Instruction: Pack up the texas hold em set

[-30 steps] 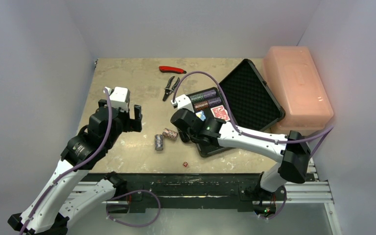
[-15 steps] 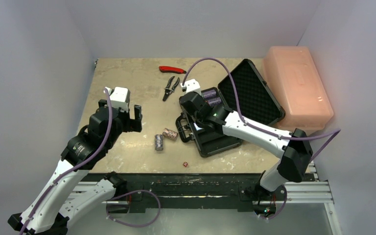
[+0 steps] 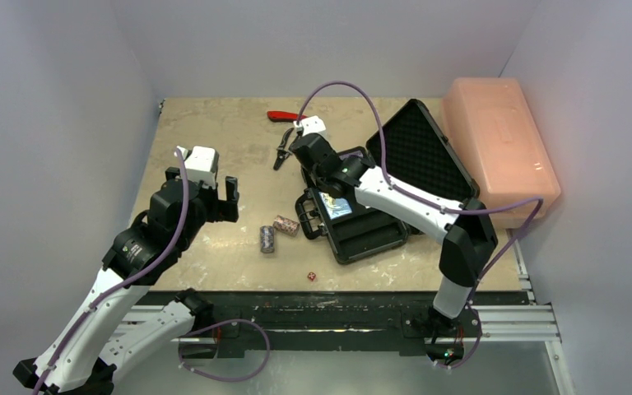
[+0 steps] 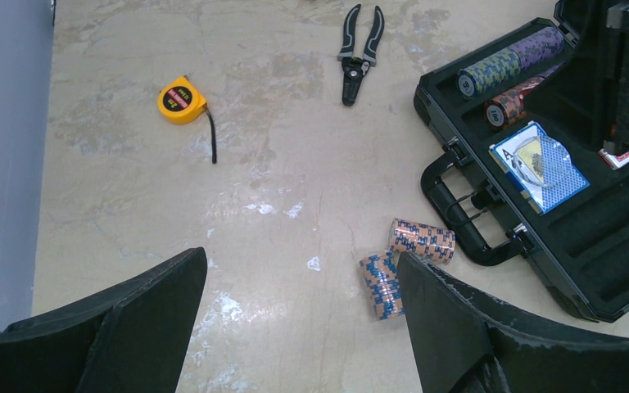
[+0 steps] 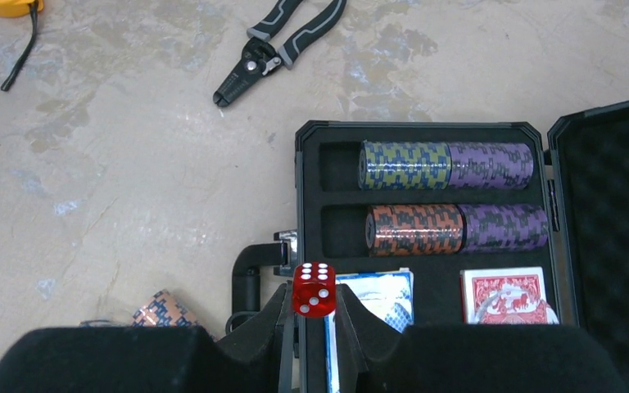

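Observation:
The black briefcase [image 3: 370, 234] lies open, its foam lid [image 3: 420, 156] tilted back. It holds chip stacks [image 5: 446, 164] [image 5: 456, 228], a blue deck [image 5: 381, 299] and a red deck [image 5: 505, 296]. My right gripper [image 5: 314, 299] is shut on a red die [image 5: 314, 289] and hovers above the case's handle edge; it also shows in the top view [image 3: 322, 181]. Two loose orange-and-blue chip stacks [image 3: 267, 239] [image 3: 286, 225] lie on the table left of the case. A second red die [image 3: 311, 276] lies near the front edge. My left gripper [image 4: 303, 270] is open and empty above the table, left of the loose stacks [image 4: 381, 284].
A large pink box [image 3: 502, 148] stands at the back right behind the lid. Pliers [image 3: 286, 146] and a red-handled tool [image 3: 288, 117] lie at the back. A yellow tape measure [image 4: 180, 100] lies to the left.
My right gripper has moved from the case's handle toward the back, over the case's left side, with the die in it. The left arm has not moved.

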### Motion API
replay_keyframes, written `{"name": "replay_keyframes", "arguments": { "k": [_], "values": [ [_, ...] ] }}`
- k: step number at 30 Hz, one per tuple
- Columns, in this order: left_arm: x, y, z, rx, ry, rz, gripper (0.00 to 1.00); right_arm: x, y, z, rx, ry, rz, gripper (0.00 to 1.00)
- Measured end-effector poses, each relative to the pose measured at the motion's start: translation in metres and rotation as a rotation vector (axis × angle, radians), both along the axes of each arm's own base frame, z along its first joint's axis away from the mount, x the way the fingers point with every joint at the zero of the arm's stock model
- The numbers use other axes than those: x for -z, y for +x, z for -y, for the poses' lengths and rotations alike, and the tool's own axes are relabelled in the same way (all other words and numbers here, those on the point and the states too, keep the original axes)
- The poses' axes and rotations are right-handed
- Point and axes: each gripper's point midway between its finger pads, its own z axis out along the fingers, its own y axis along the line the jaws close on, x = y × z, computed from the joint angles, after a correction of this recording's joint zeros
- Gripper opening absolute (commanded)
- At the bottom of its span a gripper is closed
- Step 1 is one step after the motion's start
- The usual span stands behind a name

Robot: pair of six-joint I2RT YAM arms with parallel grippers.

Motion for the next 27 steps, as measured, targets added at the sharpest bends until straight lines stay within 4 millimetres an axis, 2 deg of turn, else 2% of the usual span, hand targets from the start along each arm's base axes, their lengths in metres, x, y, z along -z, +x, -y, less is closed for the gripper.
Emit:
{"name": "replay_keyframes", "arguments": {
  "k": [10, 15, 27],
  "values": [
    [0.000, 0.000, 0.000, -0.001, 0.001, 0.000, 0.86, 0.008, 0.038, -0.003, 0.022, -0.017, -0.031, 0.00],
    [0.000, 0.000, -0.001, -0.004, 0.004, -0.001, 0.86, 0.019, 0.060, -0.004, 0.032, -0.023, -0.051, 0.00],
    [0.002, 0.002, 0.000, -0.006, 0.009, -0.006, 0.86, 0.053, 0.084, -0.009, 0.021, -0.049, -0.114, 0.00]
  ]
}}
